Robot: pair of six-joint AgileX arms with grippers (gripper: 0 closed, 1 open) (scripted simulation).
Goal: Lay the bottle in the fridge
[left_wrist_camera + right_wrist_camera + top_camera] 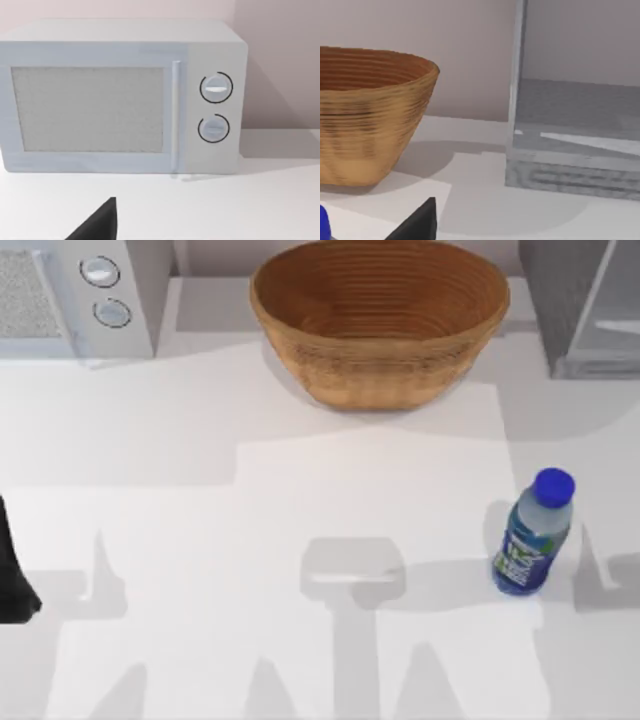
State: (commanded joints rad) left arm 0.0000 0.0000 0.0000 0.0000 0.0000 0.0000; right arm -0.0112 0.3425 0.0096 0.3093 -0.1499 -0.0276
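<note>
Nothing of the task is done yet: the bottle (534, 533) stands on the table (200, 540) at the right, nearer than the fridge (585, 305) at the far right, and no gripper holds it

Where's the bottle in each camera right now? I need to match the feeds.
Top view: the bottle stands at the table's right side, in front of the fridge.
Left wrist view: not in it.
Right wrist view: a sliver of blue cap at the edge.
Shared landmark: the basket.
</note>
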